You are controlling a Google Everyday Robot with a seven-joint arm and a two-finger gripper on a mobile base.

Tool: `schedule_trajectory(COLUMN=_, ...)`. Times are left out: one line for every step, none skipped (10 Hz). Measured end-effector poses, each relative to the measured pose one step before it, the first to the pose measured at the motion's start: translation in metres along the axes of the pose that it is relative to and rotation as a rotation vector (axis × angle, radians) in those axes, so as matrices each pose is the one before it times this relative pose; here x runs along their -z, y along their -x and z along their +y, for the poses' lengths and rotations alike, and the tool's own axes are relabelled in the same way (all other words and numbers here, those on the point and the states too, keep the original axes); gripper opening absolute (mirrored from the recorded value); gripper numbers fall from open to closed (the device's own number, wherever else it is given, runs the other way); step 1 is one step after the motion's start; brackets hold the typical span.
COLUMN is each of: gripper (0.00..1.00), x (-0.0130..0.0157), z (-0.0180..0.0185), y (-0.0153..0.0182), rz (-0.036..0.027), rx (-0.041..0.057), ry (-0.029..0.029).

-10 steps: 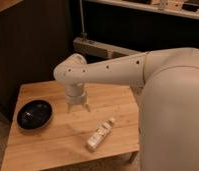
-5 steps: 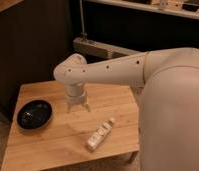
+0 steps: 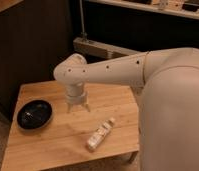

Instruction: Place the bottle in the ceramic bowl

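Observation:
The bottle (image 3: 100,135), slim and whitish-cream with a reddish mark on its label, lies on its side on the wooden table (image 3: 58,145) near the front right, cap end pointing up-right. The ceramic bowl (image 3: 34,114), shallow, round and glossy black, sits at the table's left side. My gripper (image 3: 77,108) hangs over the middle of the table between them, pointing down, open with nothing between its fingers. It is up-left of the bottle and to the right of the bowl.
My white arm (image 3: 118,70) and bulky body (image 3: 175,115) fill the right side and hide the table's right edge. A dark cabinet wall stands behind the table, with a grey metal rail (image 3: 100,47) at the back.

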Motion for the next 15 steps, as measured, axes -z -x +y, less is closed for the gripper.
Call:
schedule_trajectory(gripper=0.65, x=-0.0009, z=-0.00105, y=0.00056, rz=-0.00406, rx=-0.01271, ry=0.00738)
schedule_trajectory(gripper=0.65, x=-0.00282, z=-0.00902, y=0.00291, rz=-0.00324, rx=-0.05236, ry=0.00457)
schedule_trajectory(gripper=0.65, x=-0.00389, z=-0.0211, y=0.00607, rz=0.00185, rx=-0.08014, ry=0.00132)
schedule_trajectory(gripper=0.65, x=-0.00265, z=-0.01478, y=0.00351, rz=0.0045, rx=-0.04871, ry=0.00249)
schedule_trajectory(gripper=0.65, x=-0.00411, z=-0.02248, y=0.00414, rz=0.00965, rx=-0.06434, ry=-0.0001)
schedule_trajectory(gripper=0.65, x=-0.0062, z=-0.02839, y=0.00519, rz=0.01746, rx=-0.07972, ry=-0.00188)
schedule_trajectory(gripper=0.65, x=-0.00835, z=-0.02381, y=0.00596, rz=0.02409, rx=-0.07504, ry=-0.00336)
schedule_trajectory(gripper=0.65, x=-0.00754, z=-0.01317, y=0.00414, rz=0.02353, rx=-0.0493, ry=-0.00144)
schedule_trajectory(gripper=0.65, x=-0.01453, z=-0.01739, y=0.00709, rz=0.04946, rx=-0.08179, ry=0.00126)
schedule_trajectory(gripper=0.65, x=-0.00843, z=-0.01005, y=0.00494, rz=0.04647, rx=-0.06183, ry=0.01191)
schedule_trajectory(gripper=0.65, x=-0.00756, z=-0.00906, y=0.00512, rz=0.06094, rx=-0.05125, ry=0.03082)
schedule_trajectory(gripper=0.65, x=-0.00943, z=-0.00569, y=0.00444, rz=0.0747, rx=-0.02902, ry=0.06623)
schedule_trajectory(gripper=0.65, x=-0.00913, z=-0.00918, y=0.00565, rz=0.09001, rx=-0.03015, ry=0.07397)
schedule_trajectory(gripper=0.65, x=-0.0056, z=-0.00308, y=-0.0002, rz=0.04736, rx=-0.01178, ry=0.03687)
schedule_trajectory(gripper=0.65, x=-0.00572, z=-0.00373, y=-0.00092, rz=0.02949, rx=-0.00965, ry=0.01722)
